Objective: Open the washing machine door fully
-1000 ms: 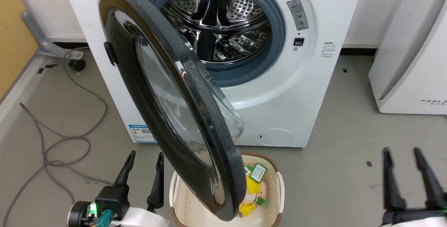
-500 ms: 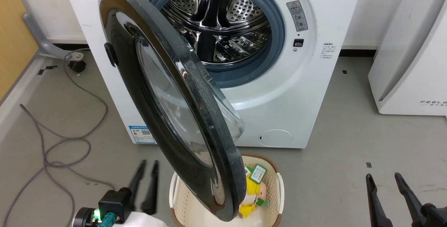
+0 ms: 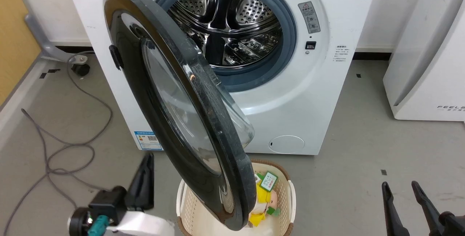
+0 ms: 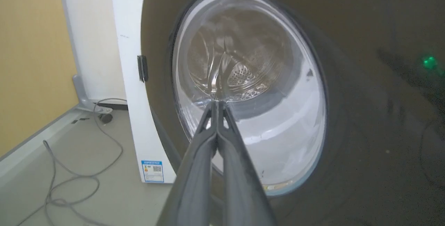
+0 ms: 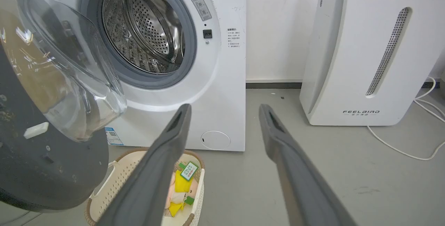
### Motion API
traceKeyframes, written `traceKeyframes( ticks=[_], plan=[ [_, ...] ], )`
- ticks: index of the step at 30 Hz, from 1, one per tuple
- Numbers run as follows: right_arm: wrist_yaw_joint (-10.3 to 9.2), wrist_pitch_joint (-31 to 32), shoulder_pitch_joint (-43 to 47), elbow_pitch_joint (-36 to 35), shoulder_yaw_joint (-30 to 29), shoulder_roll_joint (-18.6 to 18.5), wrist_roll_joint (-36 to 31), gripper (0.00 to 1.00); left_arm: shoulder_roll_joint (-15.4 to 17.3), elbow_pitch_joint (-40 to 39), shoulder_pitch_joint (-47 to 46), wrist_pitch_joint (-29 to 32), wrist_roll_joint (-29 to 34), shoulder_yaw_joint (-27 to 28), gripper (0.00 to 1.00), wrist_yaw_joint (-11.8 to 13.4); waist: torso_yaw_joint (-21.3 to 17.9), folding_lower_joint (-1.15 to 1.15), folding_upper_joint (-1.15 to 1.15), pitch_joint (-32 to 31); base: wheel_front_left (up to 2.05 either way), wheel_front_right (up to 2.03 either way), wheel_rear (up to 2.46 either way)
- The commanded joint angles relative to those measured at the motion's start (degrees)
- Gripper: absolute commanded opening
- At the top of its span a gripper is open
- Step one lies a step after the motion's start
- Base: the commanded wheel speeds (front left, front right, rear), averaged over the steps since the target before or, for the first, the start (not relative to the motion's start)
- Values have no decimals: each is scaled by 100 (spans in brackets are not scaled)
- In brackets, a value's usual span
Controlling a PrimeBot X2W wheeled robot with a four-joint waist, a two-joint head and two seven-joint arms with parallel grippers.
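The door (image 3: 189,119) stands about half open, hinged at the left of the machine (image 3: 312,94), its lower rim over a basket (image 3: 291,198) on the floor. The left claw (image 3: 149,158) is closed on nothing, just left of the door, pointing at its outer glass. The right claw (image 3: 399,186) hangs open, low right, well apart.

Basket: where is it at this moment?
In the head view the basket stands at bottom centre, just in front of the washing machine, with its left part hidden by the lower edge of the open door.
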Motion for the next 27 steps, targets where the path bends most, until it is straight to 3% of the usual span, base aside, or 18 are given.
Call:
traceKeyframes(
  ticks=[1, 10, 17, 21, 27],
  plan=[
    [3, 10, -4, -10, -10, 17, 16, 100, -11, -220, -71, 7, -8, 37, 0, 59, 7, 0, 0, 0, 0, 0, 0],
    [3, 61, 13, -21, -3, 17, 12, 100, -49, -2193, -276, -62, -153, 39, 0, 208, 22, 0, 0, -9, 0, 0, 0],
    [3, 66, 10, -45, -9, 17, 0, 100, -82, -3681, -620, -91, -303, -348, 0, 124, 16, 0, 0, 10, 0, 0, 0],
    [3, 77, 3, -39, -7, 17, -3, 100, -99, -4036, -693, -29, -477, -1011, 0, -9, -6, 0, 0, 21, 0, 0, 0],
    [3, 100, -4, -26, -60, 17, 9, 100, -112, -4021, -596, 496, -1031, -2526, 0, -250, -22, 0, 0, 35, 0, 0, 0]
  ],
)
